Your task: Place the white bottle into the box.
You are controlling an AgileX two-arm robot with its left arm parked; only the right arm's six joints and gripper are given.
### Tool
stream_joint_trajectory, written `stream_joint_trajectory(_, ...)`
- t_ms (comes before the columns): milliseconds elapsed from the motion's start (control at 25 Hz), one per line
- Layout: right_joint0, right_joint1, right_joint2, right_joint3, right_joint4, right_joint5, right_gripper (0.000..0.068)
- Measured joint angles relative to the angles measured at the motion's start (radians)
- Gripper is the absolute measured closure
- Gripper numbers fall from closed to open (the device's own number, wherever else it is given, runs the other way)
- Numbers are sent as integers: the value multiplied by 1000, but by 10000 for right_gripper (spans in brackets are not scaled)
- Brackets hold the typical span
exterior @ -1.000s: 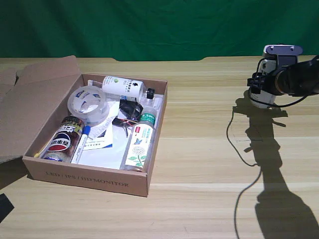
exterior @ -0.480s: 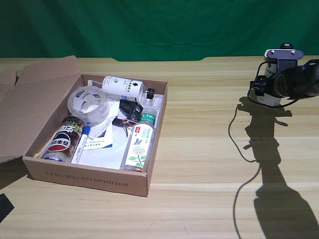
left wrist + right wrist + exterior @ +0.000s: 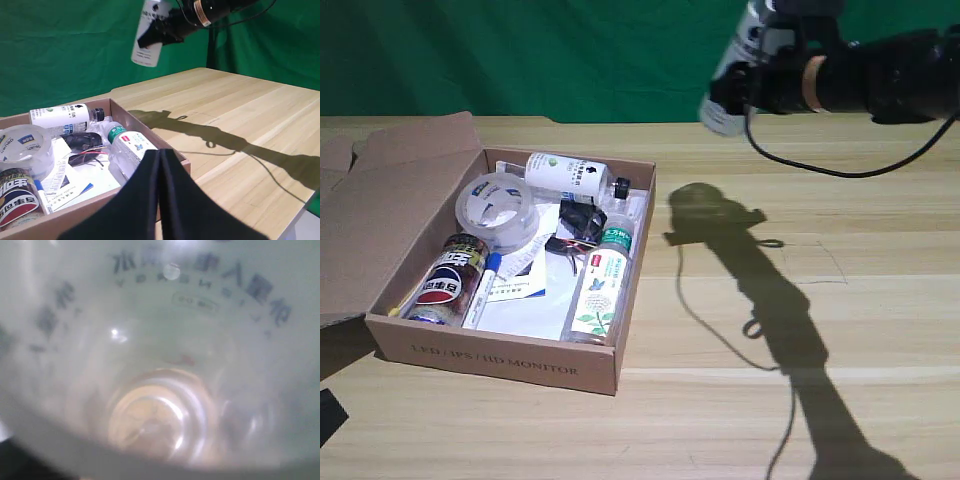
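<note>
Item one: the right gripper (image 3: pixel 752 88), black, which we see clamped around the white bottle (image 3: pixel 732 72) and carrying it high above the table (image 3: pixel 800 330). The bottle hangs tilted against the green backdrop (image 3: pixel 520 50), above the far edge of the table and somewhat to the exterior view's right of the box (image 3: pixel 500 362). The right wrist view is filled by the bottle's pale translucent wall, with dark print showing through and a ringed, round end in the middle.

Item two: the bottle itself. Plastic, cylindrical, white label with dark lettering; in the left wrist view it shows as a slanted white tube (image 3: pixel 148 37) held well above the box's open top.

Status, as we judge it: the pick is done and the carry is under way. Left to do: bring the bottle over the box, lower it and let go.

Item three: the box. Brown corrugated cardboard, wide and shallow, flaps folded outward, faint print on its front wall. It is crowded, so we judge free floor scarce. Contents:
- a white bottle with a green round logo (image 3: pixel 565 174), lying along the far wall;
- a clear round tub with a lid, glossy;
- a slim clear bottle with a green label band, lying lengthwise;
- a dark printed can (image 3: pixel 448 280);
- papers (image 3: pixel 525 290) and a blue-capped pen (image 3: pixel 483 286).

Item four: the table. Pale wood-grain planks, matte, crossed by the arm's long shadow.
</note>
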Motion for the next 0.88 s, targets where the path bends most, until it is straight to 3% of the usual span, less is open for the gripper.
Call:
stream_joint_trajectory(240, 342, -84, 0, -1, -16, 0, 138)
stream_joint_trajectory(440, 514, 33, 0, -2, 55, 6, 138)
stream_joint_trajectory(680, 572, 168, 1, -2, 63, 73, 138)
stream_joint_trajectory(880, 572, 181, 1, -2, -4, 59, 138)
